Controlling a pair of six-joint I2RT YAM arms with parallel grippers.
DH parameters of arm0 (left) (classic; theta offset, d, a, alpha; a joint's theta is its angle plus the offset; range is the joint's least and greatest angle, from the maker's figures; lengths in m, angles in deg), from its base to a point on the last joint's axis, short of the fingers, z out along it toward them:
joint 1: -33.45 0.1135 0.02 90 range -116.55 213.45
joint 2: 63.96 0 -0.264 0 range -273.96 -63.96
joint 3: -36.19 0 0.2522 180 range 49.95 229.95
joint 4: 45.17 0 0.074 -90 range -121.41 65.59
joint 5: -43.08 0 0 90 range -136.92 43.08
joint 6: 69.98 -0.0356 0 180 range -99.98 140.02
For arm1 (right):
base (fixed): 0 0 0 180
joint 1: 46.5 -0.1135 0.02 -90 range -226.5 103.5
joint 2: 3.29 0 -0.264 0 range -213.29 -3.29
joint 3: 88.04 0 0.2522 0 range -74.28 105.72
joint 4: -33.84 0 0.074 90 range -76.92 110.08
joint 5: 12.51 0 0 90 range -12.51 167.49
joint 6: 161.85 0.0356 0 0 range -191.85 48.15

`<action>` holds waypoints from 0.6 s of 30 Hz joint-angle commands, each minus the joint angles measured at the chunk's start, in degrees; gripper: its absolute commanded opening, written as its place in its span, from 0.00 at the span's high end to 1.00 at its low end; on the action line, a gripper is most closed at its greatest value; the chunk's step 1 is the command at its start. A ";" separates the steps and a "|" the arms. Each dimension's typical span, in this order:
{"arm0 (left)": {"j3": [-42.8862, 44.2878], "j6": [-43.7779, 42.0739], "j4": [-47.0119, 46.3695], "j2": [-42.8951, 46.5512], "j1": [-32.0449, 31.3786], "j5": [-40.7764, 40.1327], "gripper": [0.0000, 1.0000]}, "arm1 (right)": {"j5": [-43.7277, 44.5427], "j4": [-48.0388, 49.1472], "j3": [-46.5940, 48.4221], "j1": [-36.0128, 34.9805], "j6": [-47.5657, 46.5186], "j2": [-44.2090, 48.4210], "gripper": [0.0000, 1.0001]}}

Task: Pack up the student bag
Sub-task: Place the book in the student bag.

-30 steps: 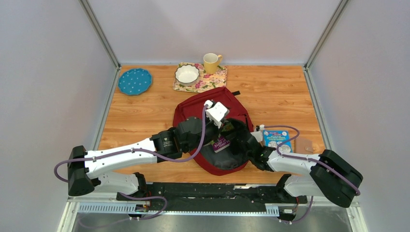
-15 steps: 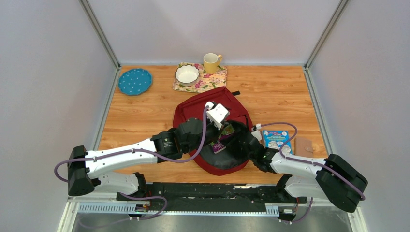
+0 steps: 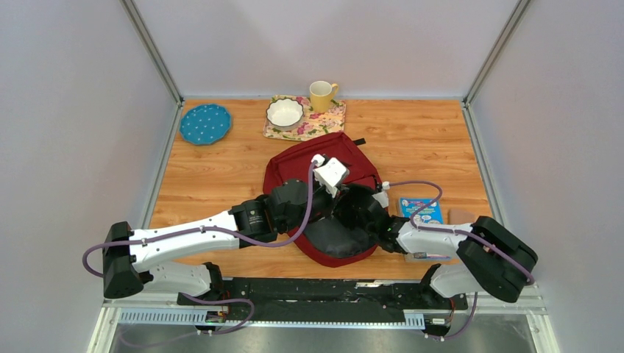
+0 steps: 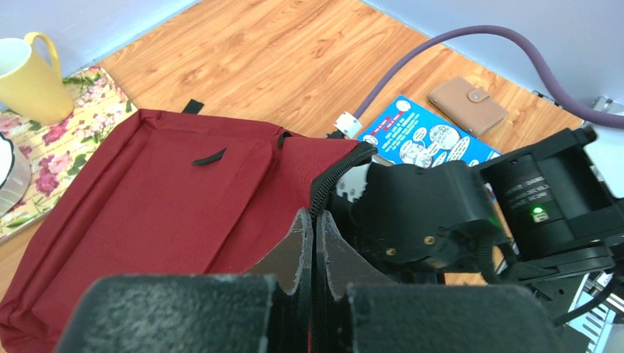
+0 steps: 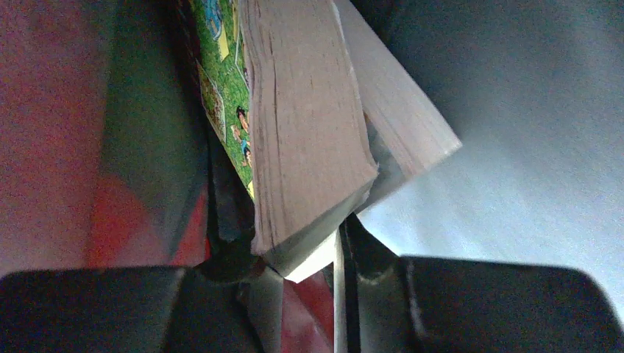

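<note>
Top external | right arm (image 3: 434,239) inside student bag (image 3: 294,165) | left pincer (image 4: 314,235) pinching rim

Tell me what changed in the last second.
The right gripper pushed leftward, deeper into the backpack, carrying the book out of the overhead view, its jaws narrowing on it. The left gripper stayed clamped on the zipper edge; plate, bowl and mug did not move.

I count one each: dark red fabric backpack (image 3: 294,165), yellow mug (image 3: 321,95), white bowl (image 3: 284,113), blue dotted plate (image 3: 205,123), floral mat (image 3: 332,118), blue booklet (image 4: 423,136), tan wallet (image 4: 467,105); two paperbacks (image 5: 309,125).
</note>
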 commanded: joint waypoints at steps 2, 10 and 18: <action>-0.80 1.79 -2.15 2.83 -0.69 1.40 1.00 | 3.96 0.77 5.52 1.09 1.87 -5.87 1.00; -3.09 1.52 -3.38 4.50 -0.69 2.72 1.00 | -3.95 9.81 3.77 4.78 -2.52 -13.17 0.83; -4.32 0.91 -3.64 5.03 -0.69 1.58 1.00 | -10.28 10.11 0.95 5.66 -11.38 -8.45 0.46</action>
